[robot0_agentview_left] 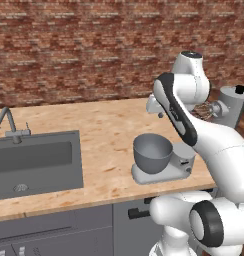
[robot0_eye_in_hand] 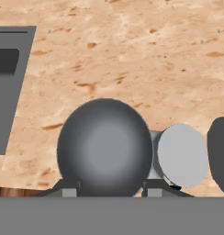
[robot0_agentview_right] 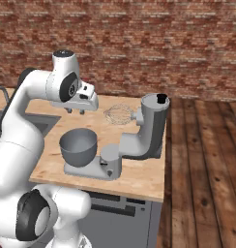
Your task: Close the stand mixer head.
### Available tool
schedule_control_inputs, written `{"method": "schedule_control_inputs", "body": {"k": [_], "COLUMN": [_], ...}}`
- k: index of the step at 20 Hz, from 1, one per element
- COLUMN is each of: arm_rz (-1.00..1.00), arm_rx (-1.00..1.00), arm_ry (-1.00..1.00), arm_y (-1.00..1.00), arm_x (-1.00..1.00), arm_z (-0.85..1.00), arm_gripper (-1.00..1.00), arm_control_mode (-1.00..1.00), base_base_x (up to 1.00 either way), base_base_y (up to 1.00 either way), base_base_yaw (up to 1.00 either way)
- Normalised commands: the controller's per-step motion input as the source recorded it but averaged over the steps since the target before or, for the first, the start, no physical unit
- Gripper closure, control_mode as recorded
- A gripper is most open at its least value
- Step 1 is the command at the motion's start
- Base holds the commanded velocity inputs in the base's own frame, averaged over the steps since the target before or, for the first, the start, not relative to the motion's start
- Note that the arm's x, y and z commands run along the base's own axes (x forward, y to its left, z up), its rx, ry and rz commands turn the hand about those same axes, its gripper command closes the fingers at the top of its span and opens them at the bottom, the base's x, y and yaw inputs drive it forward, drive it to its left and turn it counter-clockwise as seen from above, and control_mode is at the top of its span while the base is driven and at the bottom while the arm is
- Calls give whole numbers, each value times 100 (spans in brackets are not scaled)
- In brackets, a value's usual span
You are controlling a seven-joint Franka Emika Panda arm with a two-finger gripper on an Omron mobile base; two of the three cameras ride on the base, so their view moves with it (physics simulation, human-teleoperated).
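The stand mixer head [robot0_agentview_right: 153,123] is tilted up, almost vertical, with a black knob [robot0_agentview_right: 161,99] on top and its wire whisk [robot0_agentview_right: 119,115] pointing left over the counter. In the left base view the head [robot0_agentview_left: 233,105] shows behind my arm. Below the whisk, the grey mixing bowl [robot0_agentview_right: 79,145] sits on the mixer base [robot0_agentview_right: 93,169]. My gripper [robot0_agentview_right: 76,111] hangs open above the bowl, left of the whisk and apart from it. In the hand view the gripper [robot0_eye_in_hand: 111,190] looks straight down into the bowl [robot0_eye_in_hand: 104,147], with nothing between its fingertips [robot0_eye_in_hand: 70,188].
A sink [robot0_agentview_left: 36,160] with a faucet [robot0_agentview_left: 6,122] is set into the wooden counter [robot0_agentview_left: 104,125] to the left. The counter ends just right of the mixer, at a wooden floor [robot0_agentview_right: 207,160]. A brick wall stands behind.
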Motion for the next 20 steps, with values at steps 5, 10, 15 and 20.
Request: {"method": "schedule_control_inputs", "body": {"k": [5,10,15,20], "arm_rz": [0,0,2,8], "arm_rx": [1,2,3,12], "arm_ry": [-2,-12,-16,-19], "arm_y": [-17,-54,-69,-86], "arm_x": [-39,-82,-89,-79], "arm_z": [0,0,5,3], "arm_gripper": [-100,-100,-100,-100], "arm_control_mode": [-100,-100,-100,-100], "base_base_x": [0,0,0,0], "base_base_y": [0,0,0,0], "base_base_yaw": [0,0,0,0]}}
